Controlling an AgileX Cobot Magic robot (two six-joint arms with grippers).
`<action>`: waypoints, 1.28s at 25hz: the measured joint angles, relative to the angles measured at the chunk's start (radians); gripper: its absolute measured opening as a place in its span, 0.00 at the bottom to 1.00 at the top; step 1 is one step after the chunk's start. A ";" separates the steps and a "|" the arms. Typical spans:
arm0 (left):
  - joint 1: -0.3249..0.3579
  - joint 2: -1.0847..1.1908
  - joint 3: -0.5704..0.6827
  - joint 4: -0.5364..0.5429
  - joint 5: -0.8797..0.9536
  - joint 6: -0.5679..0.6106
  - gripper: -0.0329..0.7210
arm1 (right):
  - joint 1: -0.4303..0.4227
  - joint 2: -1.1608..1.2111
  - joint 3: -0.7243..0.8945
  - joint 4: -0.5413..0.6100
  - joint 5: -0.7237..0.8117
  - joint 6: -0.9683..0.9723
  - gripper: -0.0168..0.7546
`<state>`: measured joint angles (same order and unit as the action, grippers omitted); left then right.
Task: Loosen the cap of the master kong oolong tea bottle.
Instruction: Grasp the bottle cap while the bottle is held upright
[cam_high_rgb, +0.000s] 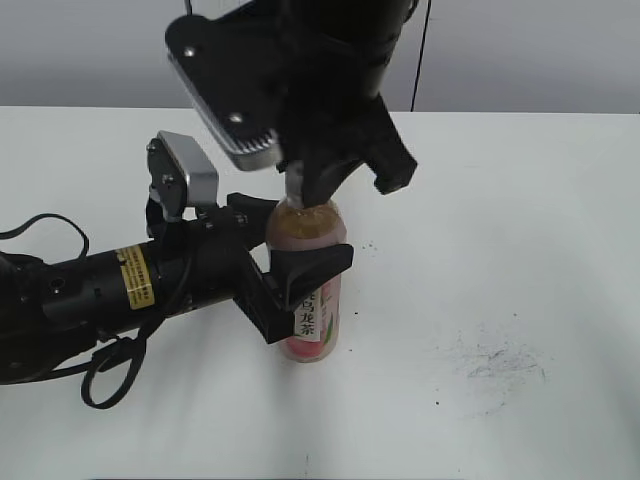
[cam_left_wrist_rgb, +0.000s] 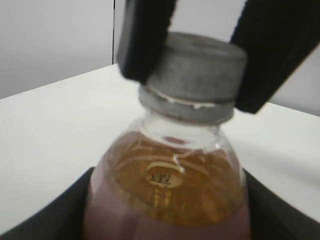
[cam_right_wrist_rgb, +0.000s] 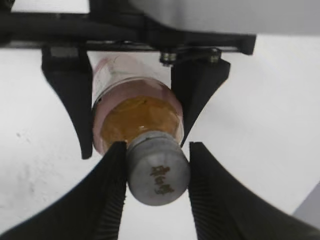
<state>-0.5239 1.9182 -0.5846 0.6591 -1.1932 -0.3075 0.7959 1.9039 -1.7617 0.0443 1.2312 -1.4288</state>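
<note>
Closest in the exterior view, the left arm lies low across the worktop (cam_high_rgb: 520, 250) from the left, and its left pincer (cam_high_rgb: 290, 255) grips the upright bottle (cam_high_rgb: 312, 300) around its middle, one finger in front of the label and one behind. From above, the right pincer (cam_high_rgb: 305, 185) comes down onto the bottle's top and hides most of the cap there.

Only the wrist views show the cap clearly. From the left wrist, the cap (cam_left_wrist_rgb: 197, 70) fills the upper frame, grey and ribbed, with a dark finger pressed against each side; amber tea sits below the neck, and the left pincer's own fingers show only as dark edges at the bottom corners. From the right wrist, looking down, the cap (cam_right_wrist_rgb: 159, 176) shows its dark logo, and the right pincer (cam_right_wrist_rgb: 157, 180) is closed on it, both ribbed fingers (cam_right_wrist_rgb: 112, 190) touching its sides. Further up that view the left pincer (cam_right_wrist_rgb: 135, 107) straddles the bottle (cam_right_wrist_rgb: 137, 117), touching it on both sides.

Grey scuff marks (cam_high_rgb: 495, 365) lie on the worktop right of the bottle, seen only from outside.
</note>
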 joint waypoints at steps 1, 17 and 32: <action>0.000 0.000 0.000 0.000 0.000 0.000 0.64 | 0.000 0.000 0.000 -0.002 0.001 -0.112 0.39; 0.000 0.000 -0.001 -0.002 0.001 -0.002 0.64 | -0.014 0.000 -0.001 0.010 -0.006 -0.725 0.40; 0.000 0.000 -0.002 0.006 -0.001 0.000 0.64 | -0.018 0.008 0.000 0.016 -0.007 0.912 0.71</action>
<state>-0.5239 1.9182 -0.5866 0.6652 -1.1946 -0.3079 0.7780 1.9121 -1.7617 0.0602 1.2240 -0.5168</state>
